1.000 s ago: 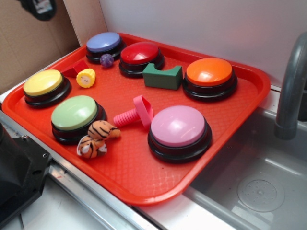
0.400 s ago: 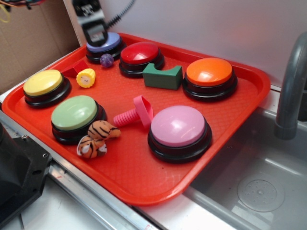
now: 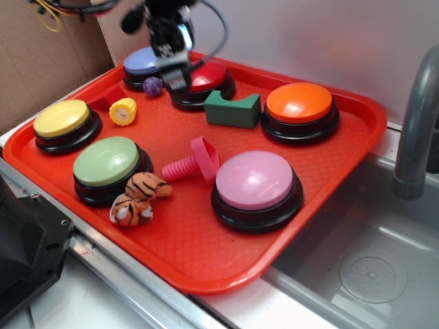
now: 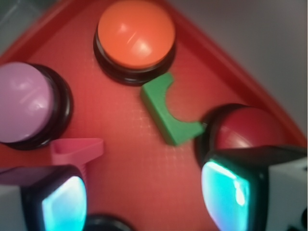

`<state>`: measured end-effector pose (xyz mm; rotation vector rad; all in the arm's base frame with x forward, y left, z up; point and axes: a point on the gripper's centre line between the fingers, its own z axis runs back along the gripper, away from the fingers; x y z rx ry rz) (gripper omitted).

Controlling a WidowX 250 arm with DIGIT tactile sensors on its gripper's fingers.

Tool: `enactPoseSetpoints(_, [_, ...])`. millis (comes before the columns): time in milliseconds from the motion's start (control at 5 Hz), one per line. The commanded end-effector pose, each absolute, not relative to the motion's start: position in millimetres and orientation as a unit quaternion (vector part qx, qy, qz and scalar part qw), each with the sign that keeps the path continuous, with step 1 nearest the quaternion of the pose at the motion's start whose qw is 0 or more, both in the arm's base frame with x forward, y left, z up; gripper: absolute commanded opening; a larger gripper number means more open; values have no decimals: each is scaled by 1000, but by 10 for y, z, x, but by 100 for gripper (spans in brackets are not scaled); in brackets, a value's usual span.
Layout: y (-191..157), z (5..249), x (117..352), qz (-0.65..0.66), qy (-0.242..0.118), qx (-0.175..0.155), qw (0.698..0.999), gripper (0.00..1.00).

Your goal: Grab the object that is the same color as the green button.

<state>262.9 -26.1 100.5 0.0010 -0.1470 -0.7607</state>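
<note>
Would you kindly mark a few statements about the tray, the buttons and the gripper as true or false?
1. The green block lies between the red button and the orange button. True.
2. The gripper holds the green block. False: it hovers open and empty near the red button.
3. The green button sits beside the toy tiger. True.
4. The pink screw lies off the tray. False: it lies on the tray beside the pink button.
5. The block's notch shows in the wrist view. True.
</note>
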Motion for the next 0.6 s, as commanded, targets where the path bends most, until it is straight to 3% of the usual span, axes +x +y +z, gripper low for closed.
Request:
enactPoseSetpoints(0, [-415, 739, 3047, -441, -93, -24, 892, 100])
enactPoseSetpoints(400, [-486, 486, 3072, -478, -94, -40, 872, 100])
